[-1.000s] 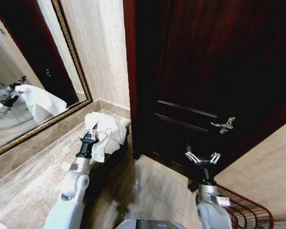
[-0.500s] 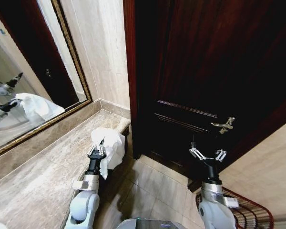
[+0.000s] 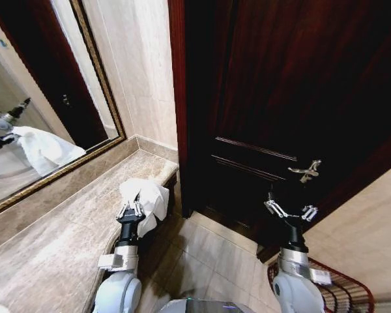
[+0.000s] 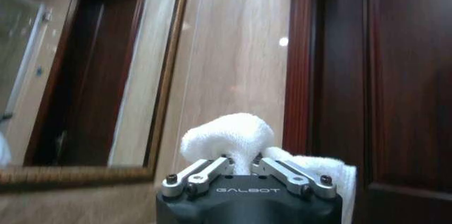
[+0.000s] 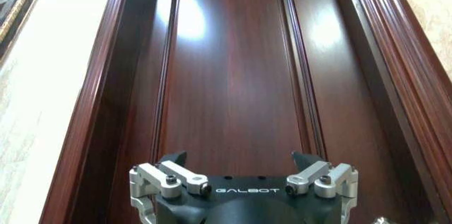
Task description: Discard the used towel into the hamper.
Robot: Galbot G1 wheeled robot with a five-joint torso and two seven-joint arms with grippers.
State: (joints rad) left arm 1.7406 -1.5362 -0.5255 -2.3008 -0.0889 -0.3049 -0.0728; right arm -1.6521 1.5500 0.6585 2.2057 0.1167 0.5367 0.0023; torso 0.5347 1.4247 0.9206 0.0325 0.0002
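1. The left gripper (image 3: 131, 210) is seen clamped on the towel (image 3: 148, 197); in the left wrist view the fingers (image 4: 205, 169) are pinched narrow on a bunched fold, with the white cloth (image 4: 233, 135) bulging up between and beyond them.

2. The towel is held off the counter (image 3: 65, 228), at the counter's end near the door, with the loose part hanging on the door side of the gripper. A pinch on a gathered fold is judged to have been chosen so the whole cloth lifts as one bundle with nothing trailing.

3. The right gripper (image 3: 290, 210) is held up in front of the door (image 3: 280, 98), below the door handle (image 3: 306, 171). Its jaws are spread wide and nothing is held, as the right wrist view (image 5: 244, 173) confirms. It is judged to be parked there to keep out of the carrying arm's path.

4. The hamper (image 3: 342, 290) is on the floor at the lower right, beside the right arm and well apart from the towel. Only part of its red wire rim is visible; whether anything is inside cannot be told.

5. A mirror (image 3: 32, 117) above the counter shows the towel's reflection.

6. Judgement: the towel is grasped but not yet carried across, and the drop is not yet done.
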